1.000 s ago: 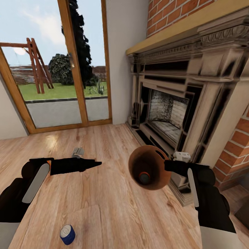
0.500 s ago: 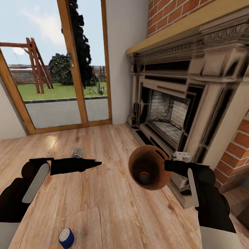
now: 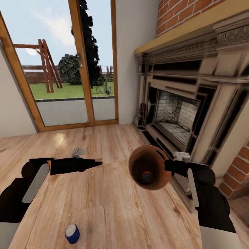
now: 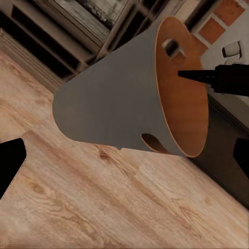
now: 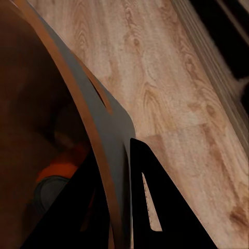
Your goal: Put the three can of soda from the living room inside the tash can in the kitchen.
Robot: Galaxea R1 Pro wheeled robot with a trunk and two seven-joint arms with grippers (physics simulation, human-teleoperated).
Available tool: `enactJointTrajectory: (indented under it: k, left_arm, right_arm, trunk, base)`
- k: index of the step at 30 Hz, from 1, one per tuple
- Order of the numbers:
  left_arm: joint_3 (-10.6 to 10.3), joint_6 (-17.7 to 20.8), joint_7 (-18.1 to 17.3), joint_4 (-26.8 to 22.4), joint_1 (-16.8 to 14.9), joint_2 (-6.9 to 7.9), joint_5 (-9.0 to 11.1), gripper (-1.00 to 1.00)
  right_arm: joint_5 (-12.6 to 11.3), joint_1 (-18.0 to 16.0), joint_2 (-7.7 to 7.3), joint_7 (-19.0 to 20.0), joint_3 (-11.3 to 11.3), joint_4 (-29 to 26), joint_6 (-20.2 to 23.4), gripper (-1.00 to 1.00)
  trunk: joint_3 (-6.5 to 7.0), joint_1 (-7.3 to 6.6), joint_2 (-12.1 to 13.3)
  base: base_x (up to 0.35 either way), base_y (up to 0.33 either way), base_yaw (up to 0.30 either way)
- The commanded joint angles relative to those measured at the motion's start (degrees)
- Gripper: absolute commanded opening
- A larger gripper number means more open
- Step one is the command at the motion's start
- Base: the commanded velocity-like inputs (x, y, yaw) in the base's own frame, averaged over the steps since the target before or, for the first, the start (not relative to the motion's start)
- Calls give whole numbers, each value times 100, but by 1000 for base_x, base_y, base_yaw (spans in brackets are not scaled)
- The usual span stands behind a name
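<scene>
My right gripper is shut on the rim of the brown trash can and holds it off the floor, tilted with its mouth toward me. An orange soda can lies at its dark bottom, also seen as an orange can beside the gripped wall. One right finger presses the bin's outside. The dark blue soda can lies on the plank floor near my base. My left gripper hovers open and empty left of the bin.
A brick fireplace with a low hearth step fills the right side, close to my right arm. Wood-framed glass doors stand ahead. A small grey part sits on my left gripper, and a small white part sits on my right gripper.
The whole picture has slid right, so the camera has turned slightly left. Both arms and the held bin keep their pose; the blue can stays on the floor.
</scene>
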Motion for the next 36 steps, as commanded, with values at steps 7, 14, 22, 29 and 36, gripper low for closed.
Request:
enactJointTrajectory:
  k: [7,14,22,29,36]
  left_arm:
    - [0,-1,0,0,1,0,-8,100]
    - [0,2,0,0,0,0,-9,100]
    - [0,-4,16,0,3,-8,-9,100]
    - [0,-4,17,0,1,-11,-9,100]
    - [0,-3,24,0,-1,-9,-9,100]
  right_arm:
    - [-144,-2,-4,40,-3,-2,17,-100]
    - [-144,-2,-6,40,-3,-2,17,-100]
    - [-144,-2,-6,40,0,-2,17,-100]
    - [-144,-2,-1,40,0,-2,17,-100]
    - [-144,-2,0,40,0,-2,17,-100]
  trunk:
    - [1,-1,-1]
    - [1,-1,-1]
    - [1,-1,-1]
    - [1,-1,-1]
    - [1,-1,-1]
  base:
    - [0,0,253]
    - [1,0,238]
    - [236,0,31]
    - [217,0,1]
    - [21,0,0]
